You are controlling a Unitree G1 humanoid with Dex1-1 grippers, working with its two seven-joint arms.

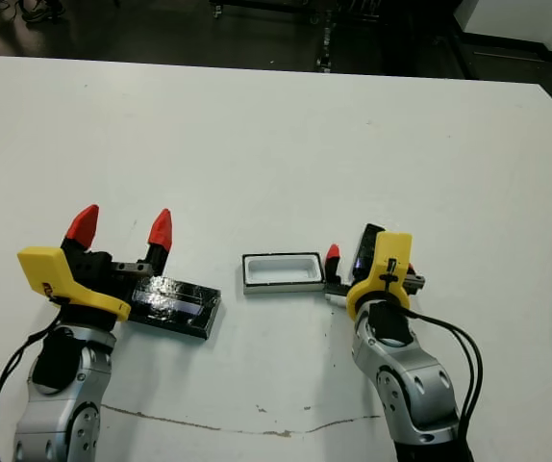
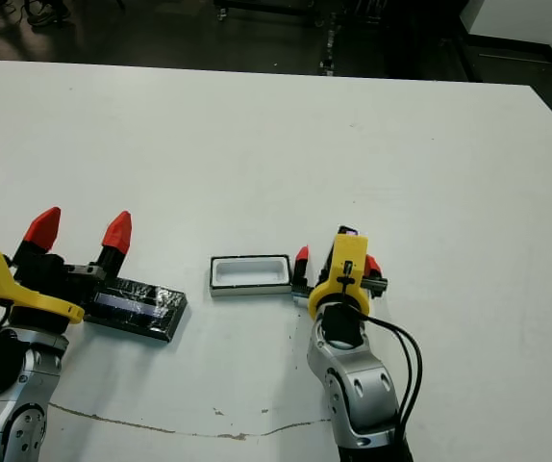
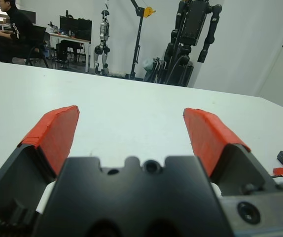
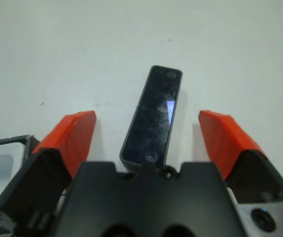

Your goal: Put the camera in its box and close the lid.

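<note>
Left gripper point(image 1: 122, 233): two red wedge tips on black finger bases, black body.
Left wrist: yellow curved bracket on top, silver-grey jointed forearm below, black cable looping at 9 o'clock side.
Right gripper point(image 4: 151, 133): red ribbed pads, black body with small round screw holes.
Right wrist: yellow bracket with black slot mark, silver-grey forearm, black cables curving off at 3 o'clock side.

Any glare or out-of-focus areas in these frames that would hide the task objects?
Right wrist view: a small bluish glint sits on the camera, whose outline stays clear. Left eye view: the lid shows crinkly reflections and the box reads cleanly. Left wrist view: the gripper's body is soft up close.
</note>
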